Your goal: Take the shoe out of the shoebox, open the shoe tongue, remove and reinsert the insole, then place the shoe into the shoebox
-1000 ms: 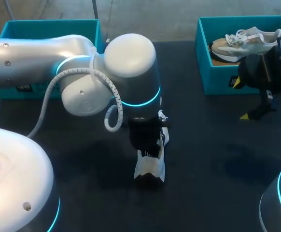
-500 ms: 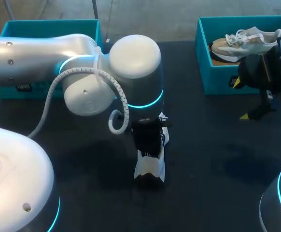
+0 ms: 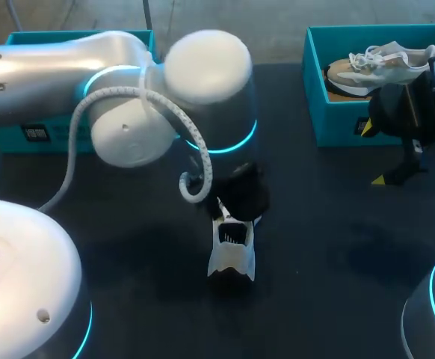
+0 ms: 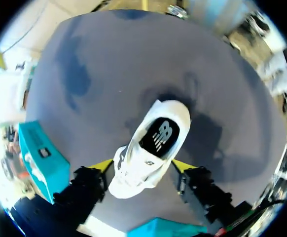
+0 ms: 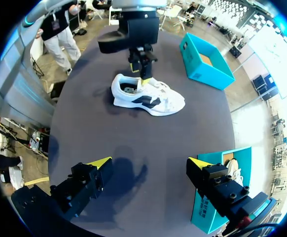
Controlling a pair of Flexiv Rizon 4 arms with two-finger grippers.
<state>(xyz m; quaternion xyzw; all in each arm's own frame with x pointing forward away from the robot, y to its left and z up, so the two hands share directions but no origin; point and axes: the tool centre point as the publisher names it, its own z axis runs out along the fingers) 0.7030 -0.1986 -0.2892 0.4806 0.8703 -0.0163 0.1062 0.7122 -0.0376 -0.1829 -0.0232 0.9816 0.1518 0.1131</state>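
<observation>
- Dead centre on the table (image 3: 329, 239), a touch toward 6 o'clock, lies the white shoe (image 3: 231, 258) on its sole: heel at 6 o'clock, toe toward 12.
- Left gripper (image 4: 143, 165) hangs right over the laced front half. Its fingers are spread wide, one to each side, and it holds nothing. Whether the tips brush the sides, I cannot tell.
- Ahead of those fingers the collar gapes, and the dark insole (image 4: 159, 136) sits flat inside, so by my read it is not out yet.
- Right gripper (image 5: 149, 162) is out at 3 o'clock, also wide open and empty, well apart from the shoe.
- Left shoebox (image 3: 23, 45) is at 10 o'clock and looks empty from the right wrist view. Right shoebox (image 3: 318, 112) at 2 o'clock carries a second shoe (image 3: 382, 63).
- My call is that this is the tongue-and-insole stage. To do it well:
  - Come down centred on the tongue's upper edge, pinch just that flap and fold it toward 12 o'clock.
  - Keep the pull low and slow, because a light shoe will tip or slide.
  - Bring the right gripper in to steady the heel.
  - Then the insole's rear edge is the place to nip.
</observation>
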